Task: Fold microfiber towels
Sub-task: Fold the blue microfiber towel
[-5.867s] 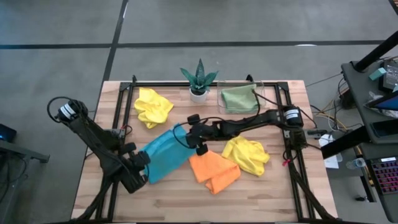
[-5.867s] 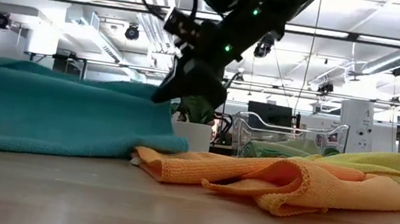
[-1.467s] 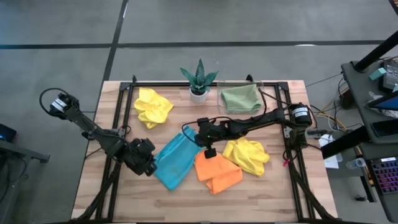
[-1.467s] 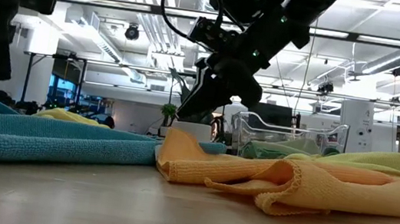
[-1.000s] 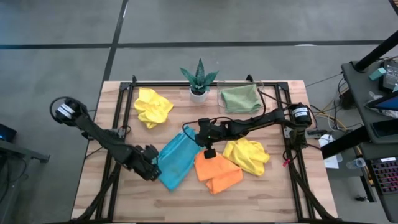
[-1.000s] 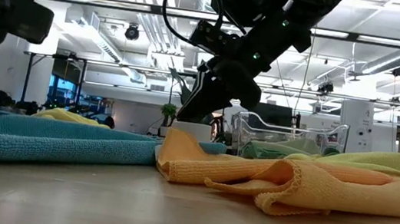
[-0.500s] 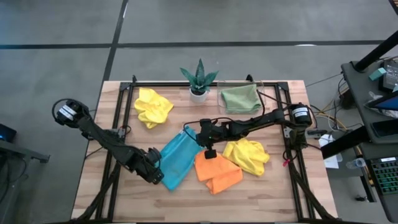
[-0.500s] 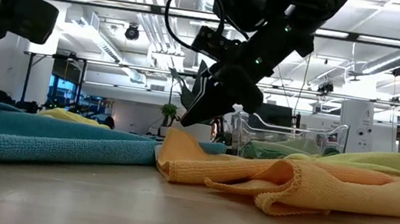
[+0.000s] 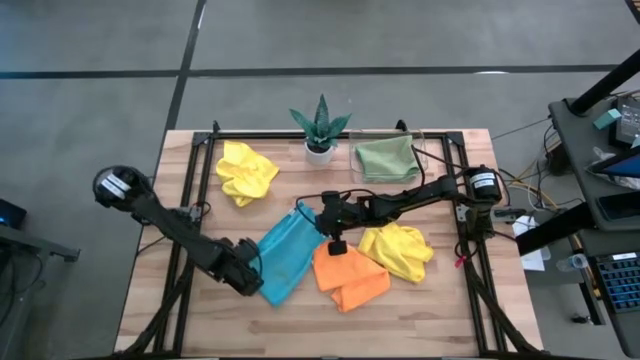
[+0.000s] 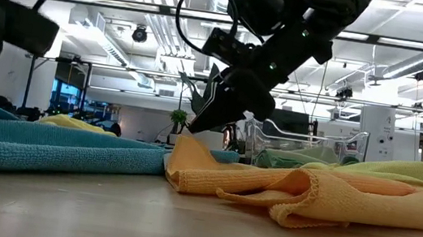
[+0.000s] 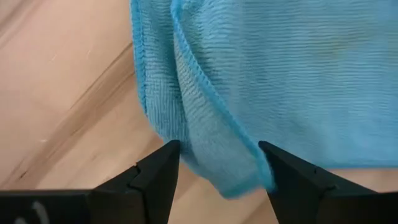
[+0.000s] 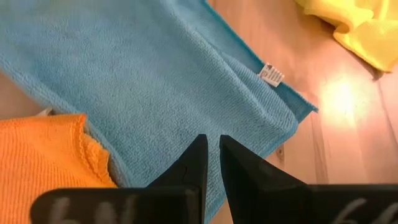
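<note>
The sky blue towel (image 9: 285,255) lies folded on the table, left of centre. My left gripper (image 9: 255,280) points steeply down at its near left corner (image 11: 227,177). The gripper is open, one finger on each side of the corner's doubled edge, and no touch shows. My right gripper (image 9: 318,228) is shut and hovers over the blue towel's right edge (image 12: 155,74), beside the orange towel (image 9: 345,275). One yellow towel (image 9: 398,248) lies crumpled to the right and another (image 9: 245,170) at the far left. The sage green towel (image 9: 385,158) lies in the tray.
A spiky potted plant (image 9: 320,128) stands at the far middle, beside the clear tray (image 9: 418,150). Black frame rails (image 9: 200,180) run along the table's left, right and far sides. Bare wood (image 9: 300,325) lies along the near edge.
My left arm has leaned in a little, and its open gripper has crept toward the blue towel's near left corner. The towels lie as before.
</note>
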You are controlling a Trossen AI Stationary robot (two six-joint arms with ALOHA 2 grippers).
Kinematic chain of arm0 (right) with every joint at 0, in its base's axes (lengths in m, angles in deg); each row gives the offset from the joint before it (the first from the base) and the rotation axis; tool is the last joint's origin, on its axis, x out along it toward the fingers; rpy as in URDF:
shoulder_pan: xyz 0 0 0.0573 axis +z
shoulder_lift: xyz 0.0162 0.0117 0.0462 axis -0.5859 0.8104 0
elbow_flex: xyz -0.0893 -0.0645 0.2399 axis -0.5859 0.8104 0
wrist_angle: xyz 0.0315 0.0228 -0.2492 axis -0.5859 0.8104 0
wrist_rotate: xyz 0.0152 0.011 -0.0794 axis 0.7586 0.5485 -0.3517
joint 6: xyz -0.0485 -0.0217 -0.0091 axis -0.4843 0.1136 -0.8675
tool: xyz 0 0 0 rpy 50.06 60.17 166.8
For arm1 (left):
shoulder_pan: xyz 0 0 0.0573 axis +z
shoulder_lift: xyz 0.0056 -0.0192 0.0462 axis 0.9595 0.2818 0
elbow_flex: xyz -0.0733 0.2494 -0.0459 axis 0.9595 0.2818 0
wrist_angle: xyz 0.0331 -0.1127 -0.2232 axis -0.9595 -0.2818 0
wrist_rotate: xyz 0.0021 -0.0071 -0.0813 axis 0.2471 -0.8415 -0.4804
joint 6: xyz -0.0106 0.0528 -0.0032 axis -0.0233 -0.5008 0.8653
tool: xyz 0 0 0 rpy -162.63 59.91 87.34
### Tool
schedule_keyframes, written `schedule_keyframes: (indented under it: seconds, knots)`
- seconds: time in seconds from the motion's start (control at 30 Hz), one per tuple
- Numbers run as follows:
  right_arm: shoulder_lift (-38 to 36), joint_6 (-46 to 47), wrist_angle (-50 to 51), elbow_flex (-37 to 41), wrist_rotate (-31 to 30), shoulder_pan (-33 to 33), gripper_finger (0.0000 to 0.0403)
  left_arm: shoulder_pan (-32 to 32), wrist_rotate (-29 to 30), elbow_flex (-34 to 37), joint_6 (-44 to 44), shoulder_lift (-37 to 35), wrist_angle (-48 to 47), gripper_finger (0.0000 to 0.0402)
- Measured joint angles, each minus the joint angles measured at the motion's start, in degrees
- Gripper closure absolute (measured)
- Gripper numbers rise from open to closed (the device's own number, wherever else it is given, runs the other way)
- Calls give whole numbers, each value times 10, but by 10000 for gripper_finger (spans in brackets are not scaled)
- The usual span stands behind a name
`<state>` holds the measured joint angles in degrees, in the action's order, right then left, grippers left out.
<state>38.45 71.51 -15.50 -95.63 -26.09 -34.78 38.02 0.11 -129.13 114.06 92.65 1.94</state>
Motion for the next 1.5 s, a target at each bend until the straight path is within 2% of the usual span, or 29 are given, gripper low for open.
schedule_keyframes:
  seconds: [0.1,0.2,0.43,0.63,0.8,0.9,1.27,1.37,1.5]
  knots:
    - [0,1,-7,0,0,0,367,0,-2,-13,-23,27,-2,220]
    - [0,7,-11,0,0,0,367,0,-2,-33,-47,43,-2,258]
    - [0,21,-14,4,0,0,367,0,-2,-49,-59,37,-3,348]
    - [0,25,-23,10,0,0,367,0,-3,-49,-59,24,-7,378]
    - [0,31,-27,13,0,0,367,0,-21,-48,-52,23,-47,379]
    - [0,31,-27,14,0,0,367,-1,-33,-48,-59,21,-39,371]
    - [0,34,-27,14,0,0,367,0,-28,-48,-82,13,-34,249]
    - [0,34,-32,14,0,0,367,1,-28,-48,-72,11,-35,239]
    - [0,35,-41,14,0,0,367,1,-28,-49,-69,8,-34,246]
